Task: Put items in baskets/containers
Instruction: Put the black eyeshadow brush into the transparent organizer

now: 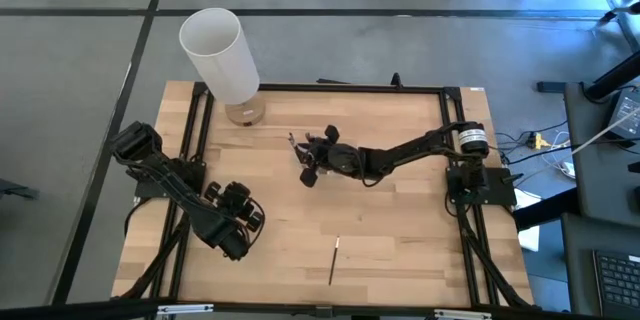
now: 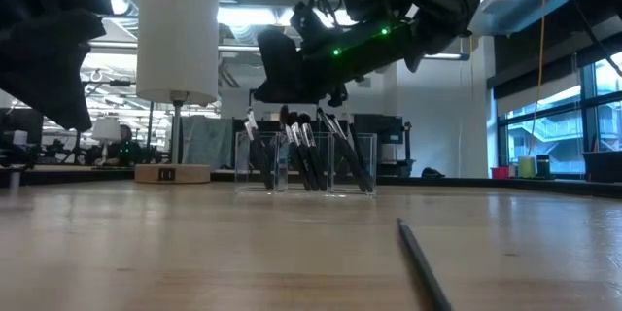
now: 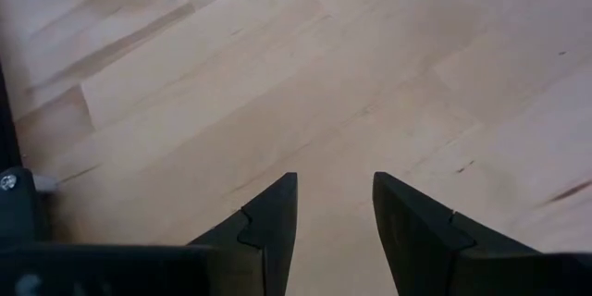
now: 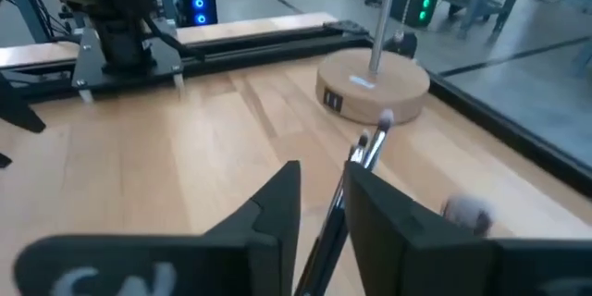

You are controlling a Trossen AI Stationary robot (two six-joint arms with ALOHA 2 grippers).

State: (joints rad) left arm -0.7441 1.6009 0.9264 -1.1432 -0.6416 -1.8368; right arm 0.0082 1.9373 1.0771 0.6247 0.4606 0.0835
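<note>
A clear plastic organizer [image 2: 306,162] stands mid-table with several dark makeup brushes upright in its compartments. My right gripper [image 4: 324,171] hovers just above it [image 1: 312,160] and is part open, holding nothing. One dark pencil-like stick [image 1: 335,260] lies flat on the wood near the table's near edge [image 2: 423,262]. My left gripper [image 3: 335,180] is open over bare wood at the table's near left [image 1: 240,222]. My right gripper holds no brush between the two fingers. A brush shows beyond the fingers. Its silver ferrule and pale bristle tip [image 4: 381,122] show past the fingertips. The brush stands in the organizer.
A tall white cylinder [image 1: 220,55] on a round wooden base [image 4: 372,88] stands at the table's far left. A black frame [image 1: 350,88] runs round the tabletop. Another pale brush tip [image 4: 467,208] shows blurred beside my right gripper. Bare wood lies between the organizer and the near edge.
</note>
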